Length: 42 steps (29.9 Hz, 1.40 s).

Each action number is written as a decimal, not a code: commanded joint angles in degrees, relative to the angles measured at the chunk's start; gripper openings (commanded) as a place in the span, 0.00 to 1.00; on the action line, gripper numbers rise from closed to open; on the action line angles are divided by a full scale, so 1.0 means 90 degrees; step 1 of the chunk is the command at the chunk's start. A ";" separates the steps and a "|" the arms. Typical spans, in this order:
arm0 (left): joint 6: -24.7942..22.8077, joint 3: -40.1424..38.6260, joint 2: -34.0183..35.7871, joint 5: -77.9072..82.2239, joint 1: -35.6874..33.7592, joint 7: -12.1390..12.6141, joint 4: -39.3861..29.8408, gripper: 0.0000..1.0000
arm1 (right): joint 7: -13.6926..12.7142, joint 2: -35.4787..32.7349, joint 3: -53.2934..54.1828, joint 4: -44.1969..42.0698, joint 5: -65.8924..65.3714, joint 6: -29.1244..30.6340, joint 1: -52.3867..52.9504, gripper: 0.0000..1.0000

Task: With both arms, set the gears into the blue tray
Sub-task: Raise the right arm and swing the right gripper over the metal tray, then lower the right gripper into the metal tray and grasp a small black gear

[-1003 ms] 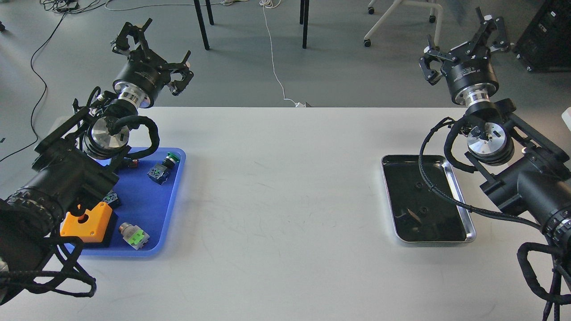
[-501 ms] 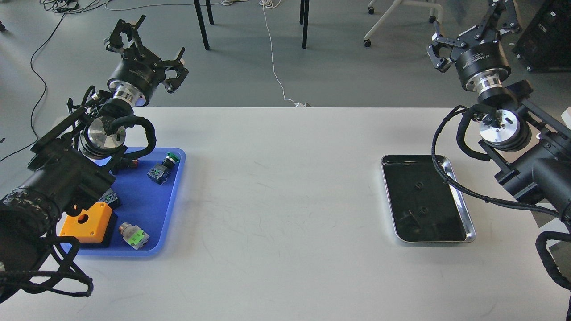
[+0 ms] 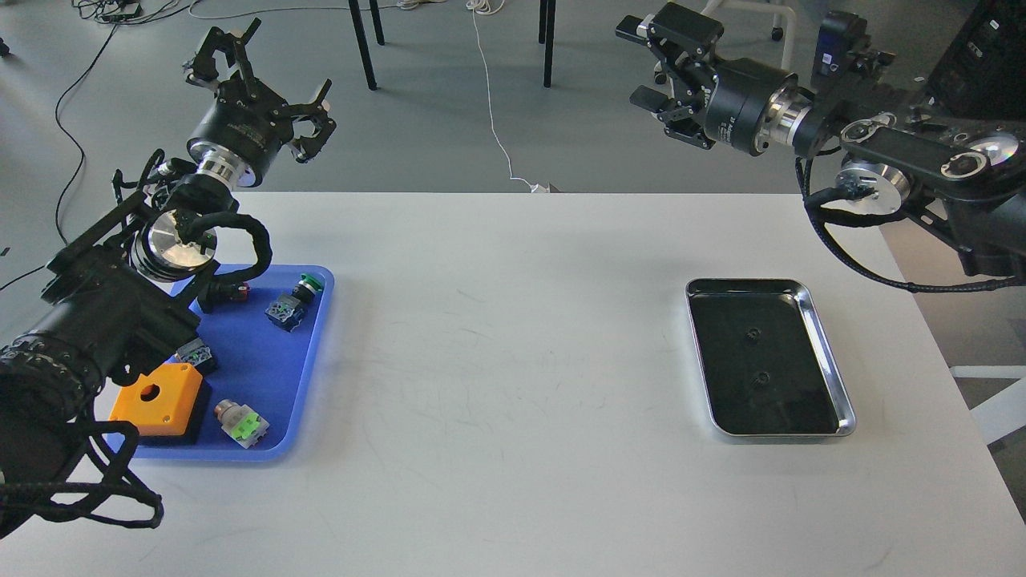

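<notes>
Two trays sit well apart on the pale, matte table [image 3: 513, 336]: the blue tray [image 3: 309, 377] of smooth plastic with rounded corners at my left, and a shiny steel tray [image 3: 834, 377] with a dark bottom at my right. Both arms are raised off the table; the left gripper [image 3: 252, 68] has its claw fingers spread and holds nothing, and the right gripper [image 3: 661, 56], turned sideways toward the middle, also looks spread and empty. Inside the blue tray lie an orange box [image 3: 156, 402] with a round hole, a green-capped switch [image 3: 292, 300] and a smaller green and silver switch [image 3: 239, 422]. Smallest are the gears [image 3: 752, 334], two tiny dark rings lying flat in the steel tray, one nearer the far end and one [image 3: 761, 377] around the middle, hard to see against the black floor. I judge them light, rigid and thin, likely to skid on the tray floor, so a pinch across the outer teeth should hold best.
</notes>
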 commanded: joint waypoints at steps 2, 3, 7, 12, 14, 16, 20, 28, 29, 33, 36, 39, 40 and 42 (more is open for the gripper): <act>0.0001 0.0003 0.0017 0.0015 -0.0098 -0.0009 -0.0001 0.98 | 0.0005 0.0226 -0.2255 0.0771 -0.1017 0.0018 0.1418 0.99; 0.0001 0.0003 0.0017 0.0025 -0.0098 -0.0009 -0.0001 0.98 | 0.0005 0.0382 -0.2657 0.0888 -0.1183 0.0018 0.1663 0.99; 0.0001 0.0003 0.0027 0.0015 -0.0108 -0.0009 -0.0021 0.98 | 0.0005 0.0900 -0.4143 0.1357 -0.1653 0.0018 0.2436 0.99; 0.0001 -0.0007 0.0095 0.0006 -0.0098 -0.0009 -0.0021 0.98 | 0.0005 0.1505 -0.5237 0.1603 -0.2580 -0.0060 0.2603 0.96; 0.0001 -0.0007 0.0202 0.0005 -0.0088 -0.0009 -0.0021 0.98 | 0.0005 0.1710 -0.5638 0.1554 -0.2777 -0.0070 0.2506 0.94; 0.0001 0.0003 0.0261 0.0005 -0.0078 -0.0009 -0.0011 0.98 | 0.0005 0.1828 -0.5931 0.1466 -0.2777 -0.0225 0.2292 0.94; 0.0001 0.0012 0.0280 0.0015 -0.0049 -0.0019 -0.0001 0.98 | 0.0005 0.2024 -0.6487 0.1368 -0.2777 -0.0791 0.1851 0.93; 0.0001 -0.0046 0.0280 -0.0024 -0.0049 -0.0019 -0.0050 0.98 | 0.0005 0.1995 -0.7153 0.0812 -0.2777 -0.1085 0.1148 0.81; 0.0001 -0.0046 0.0280 -0.0024 -0.0049 -0.0010 -0.0050 0.98 | 0.0005 0.1966 -0.7173 0.0821 -0.2777 -0.1085 0.1109 0.79; 0.0001 0.0002 0.0261 -0.0014 -0.0069 0.0000 -0.0050 0.98 | 0.0005 0.1897 -0.7202 0.0802 -0.2777 -0.1095 0.0894 0.71; 0.0001 -0.0007 0.0251 -0.0024 -0.0078 0.0039 -0.0059 0.98 | 0.0005 0.1819 -0.7134 0.0617 -0.2757 -0.1144 0.0641 0.64; 0.0001 -0.0007 0.0261 -0.0024 -0.0117 0.0069 -0.0079 0.98 | 0.0005 0.1799 -0.7114 0.0431 -0.2699 -0.1144 0.0387 0.61; 0.0001 -0.0007 0.0280 -0.0024 -0.0175 0.0069 -0.0079 0.98 | 0.0005 0.1799 -0.7114 0.0392 -0.2689 -0.1144 0.0347 0.61; 0.0001 0.0003 0.0358 -0.0034 -0.0293 0.0069 -0.0069 0.98 | 0.0005 0.1799 -0.7124 0.0343 -0.2689 -0.1144 0.0288 0.61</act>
